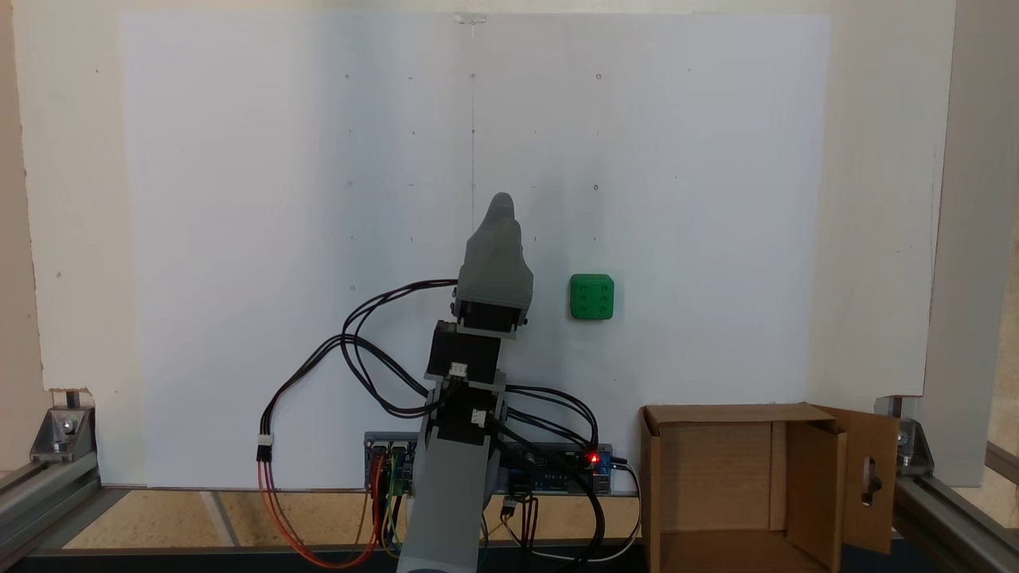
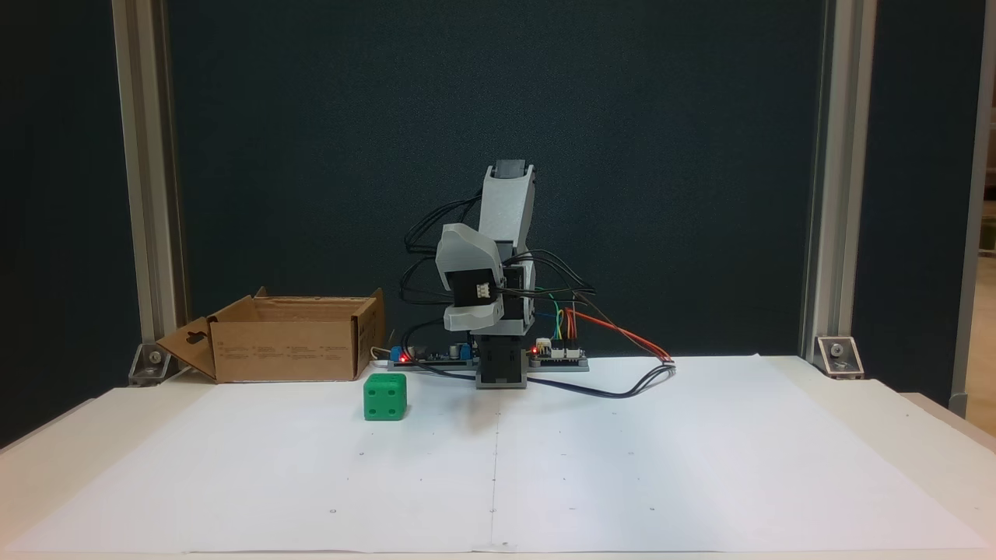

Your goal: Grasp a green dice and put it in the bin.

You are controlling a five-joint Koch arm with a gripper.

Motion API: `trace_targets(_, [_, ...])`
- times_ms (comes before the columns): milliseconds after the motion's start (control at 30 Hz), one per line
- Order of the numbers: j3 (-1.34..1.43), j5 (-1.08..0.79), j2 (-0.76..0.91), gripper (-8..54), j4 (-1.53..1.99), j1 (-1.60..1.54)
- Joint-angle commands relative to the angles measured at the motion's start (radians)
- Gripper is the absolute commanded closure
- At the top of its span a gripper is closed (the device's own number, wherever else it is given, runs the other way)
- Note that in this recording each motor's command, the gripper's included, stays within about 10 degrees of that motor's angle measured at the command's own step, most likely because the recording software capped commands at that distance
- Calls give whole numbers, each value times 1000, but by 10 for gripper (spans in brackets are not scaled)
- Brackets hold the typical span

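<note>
green dice (image 1: 591, 297) on white paper (image 1: 239, 239), apart from open cardboard box (image 1: 716, 477), nothing visible inside. gripper (image 1: 500, 208) folded above arm base, beside dice, holding nothing; finger gap impossible to tell.

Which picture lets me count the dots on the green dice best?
The fixed view from above: the dice shows its top face with six dots. The other fixed view shows the dice from the side, four dots on one face.

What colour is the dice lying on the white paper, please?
The dice is bright green, with recessed pips, clearest in the fixed view from above.
</note>
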Motion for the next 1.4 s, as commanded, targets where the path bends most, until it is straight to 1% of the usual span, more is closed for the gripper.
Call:
trace_targets(0, [48,9,103,4,-69,0])
trace_targets(1100, [48,11,104,16,-89,5])
trace_targets(1267, [-14,12,104,18,-81,5])
trace_targets(1367, [-78,12,104,25,-18,5])
